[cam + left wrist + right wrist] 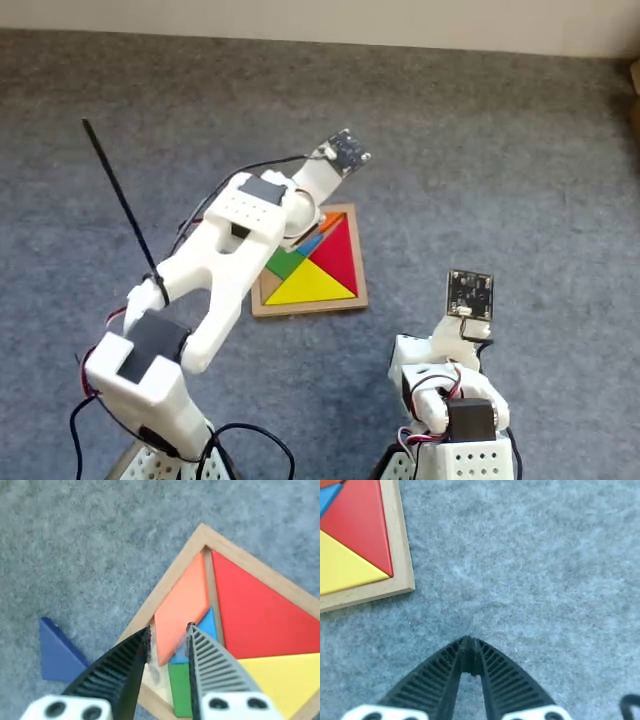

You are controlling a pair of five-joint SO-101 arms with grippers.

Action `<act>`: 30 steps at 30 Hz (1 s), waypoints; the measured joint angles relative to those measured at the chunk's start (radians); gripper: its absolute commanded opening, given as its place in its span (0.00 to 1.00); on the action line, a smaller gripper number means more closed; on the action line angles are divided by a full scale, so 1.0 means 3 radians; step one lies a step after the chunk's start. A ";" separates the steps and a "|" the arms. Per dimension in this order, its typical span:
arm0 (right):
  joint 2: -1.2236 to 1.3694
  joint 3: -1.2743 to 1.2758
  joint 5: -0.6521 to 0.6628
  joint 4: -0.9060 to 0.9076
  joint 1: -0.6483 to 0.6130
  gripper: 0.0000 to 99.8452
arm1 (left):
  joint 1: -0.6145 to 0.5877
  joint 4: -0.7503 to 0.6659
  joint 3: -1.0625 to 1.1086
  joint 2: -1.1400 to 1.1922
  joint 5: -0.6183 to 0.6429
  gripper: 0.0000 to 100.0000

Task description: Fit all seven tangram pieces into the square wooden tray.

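Pinching the orange piece (182,600) by its near end, our left gripper (167,629) has a jaw pressed to each long edge. Why so low on it?

— We think so the far end can lead into the corner of the tray (235,550). The piece lies slanted along the rim, beside the red triangle (255,615), and its near end seems to ride over the light blue piece (207,625), so we judge it not yet seated.

And the rest?

— The yellow triangle (280,680) and green piece (180,690) lie flat inside, and a patch of bare wood (152,675) shows under the jaws. The dark blue triangle (57,652) lies on the carpet (75,540), apart from the tray, so we count it as yet to go in.

Our right gripper (468,642)?

— Jaws together, holding nothing, over carpet just off the tray's corner — out of the left arm's way, we'd guess.
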 measured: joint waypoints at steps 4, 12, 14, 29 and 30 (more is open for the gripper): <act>0.0000 0.0000 0.0000 0.0000 0.0000 0.01 | -0.0020 -0.0005 0.0072 -0.0102 0.0000 0.13; 0.0000 0.0000 0.0000 0.0000 0.0000 0.01 | -0.0005 -0.0404 0.0363 -0.0102 0.0000 0.13; 0.0000 0.0000 0.0000 0.0000 0.0000 0.01 | -0.0010 -0.0460 0.0373 -0.0102 0.0000 0.13; 0.0000 0.0000 0.0000 0.0000 0.0000 0.01 | -0.0005 -0.0491 0.0281 0.0056 -0.0020 0.13; 0.0000 0.0000 0.0000 0.0000 0.0000 0.01 | -0.0005 -0.0491 0.0332 -0.0026 -0.0020 0.13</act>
